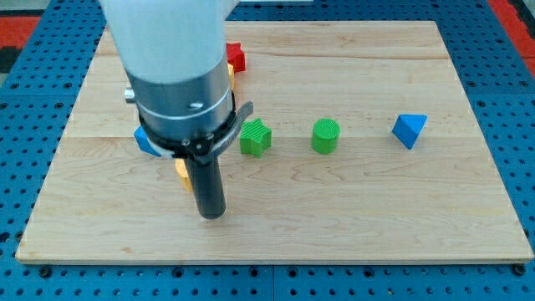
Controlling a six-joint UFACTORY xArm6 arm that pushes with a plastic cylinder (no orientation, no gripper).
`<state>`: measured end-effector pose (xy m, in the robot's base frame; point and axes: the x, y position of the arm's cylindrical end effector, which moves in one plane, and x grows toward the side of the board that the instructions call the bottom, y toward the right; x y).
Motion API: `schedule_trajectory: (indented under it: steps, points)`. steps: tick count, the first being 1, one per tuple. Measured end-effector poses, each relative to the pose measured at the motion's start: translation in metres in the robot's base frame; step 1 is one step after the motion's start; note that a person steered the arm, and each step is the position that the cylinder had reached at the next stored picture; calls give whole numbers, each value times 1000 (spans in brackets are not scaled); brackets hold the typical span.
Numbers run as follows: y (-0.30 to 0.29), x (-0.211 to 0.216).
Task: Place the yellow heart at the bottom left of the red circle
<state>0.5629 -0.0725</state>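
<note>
My tip (212, 214) rests on the wooden board at the lower left of centre. A yellow block (181, 173), its shape hidden by the rod, peeks out just left of the rod and slightly above the tip. A red block (236, 57) shows at the view's top beside the arm, with a sliver of yellow (231, 69) under it. The arm covers most of the yellow one, so I cannot tell if it is the heart.
A blue block (147, 140) sticks out left of the arm. A green star-like block (256, 137) and a green cylinder (326, 135) sit mid-board. A blue triangle (409, 130) lies to the right. The wooden board (376, 209) sits on a blue pegboard.
</note>
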Motion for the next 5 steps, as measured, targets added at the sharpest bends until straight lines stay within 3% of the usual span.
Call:
schedule_trajectory:
  steps: [5]
  points:
    - [-36,-71]
